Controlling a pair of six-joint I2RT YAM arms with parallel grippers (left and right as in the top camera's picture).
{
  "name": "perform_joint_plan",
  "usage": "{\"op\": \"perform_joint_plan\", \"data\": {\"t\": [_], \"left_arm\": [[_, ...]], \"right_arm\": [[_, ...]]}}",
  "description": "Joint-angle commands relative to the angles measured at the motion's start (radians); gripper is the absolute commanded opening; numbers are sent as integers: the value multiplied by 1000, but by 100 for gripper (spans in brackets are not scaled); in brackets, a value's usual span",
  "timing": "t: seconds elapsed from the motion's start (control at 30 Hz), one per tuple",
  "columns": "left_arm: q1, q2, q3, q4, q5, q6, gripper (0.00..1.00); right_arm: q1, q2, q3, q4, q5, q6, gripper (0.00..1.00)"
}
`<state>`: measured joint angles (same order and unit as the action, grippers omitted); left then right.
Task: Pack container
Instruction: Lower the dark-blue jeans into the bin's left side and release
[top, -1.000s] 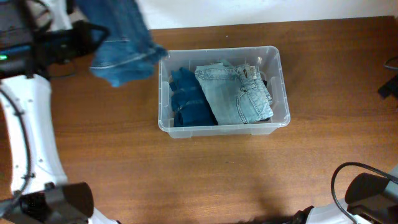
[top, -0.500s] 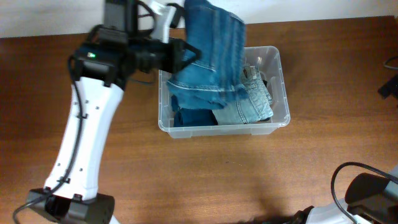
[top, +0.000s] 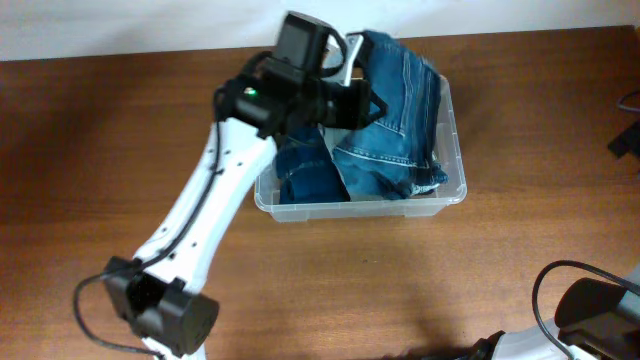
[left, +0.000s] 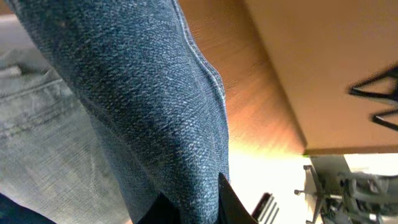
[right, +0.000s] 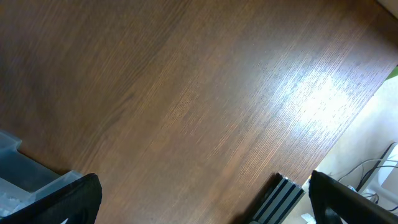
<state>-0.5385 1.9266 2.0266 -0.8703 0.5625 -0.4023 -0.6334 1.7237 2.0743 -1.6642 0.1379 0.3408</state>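
The container (top: 452, 192), a clear plastic bin, stands at the back middle of the table. My left gripper (top: 358, 102) hangs over it, shut on a pair of dark blue jeans (top: 400, 115) that drapes down into the bin's right half. In the left wrist view the black fingertips (left: 233, 204) pinch a fold of that dark denim (left: 155, 106), with pale jeans (left: 34, 143) below at the left. Another folded dark blue garment (top: 303, 175) lies in the bin's left half. My right gripper (right: 205, 199) stands open over bare wood, with a corner of the container (right: 25, 177) beside it.
The white left arm (top: 205, 215) slants from the front left up to the bin. A black cable and arm base (top: 590, 300) sit at the front right corner. A ribbed metal rail (right: 280, 198) runs beside the table's edge in the right wrist view.
The left arm has swung right, from beyond the bin's left side to over the bin, carrying the dark jeans. They now cover the pale jeans. The right gripper has not moved.
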Motion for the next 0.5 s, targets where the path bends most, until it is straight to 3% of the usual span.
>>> {"op": "perform_joint_plan", "data": {"t": [0.0,0.47], "left_arm": [[-2,2,16,24,-56,-76,1],[11,9,16,-97,-288,-77,1]], "right_arm": [[-2,4,-3,3,5,13,98],[-2,4,-3,3,5,13,98]]}}
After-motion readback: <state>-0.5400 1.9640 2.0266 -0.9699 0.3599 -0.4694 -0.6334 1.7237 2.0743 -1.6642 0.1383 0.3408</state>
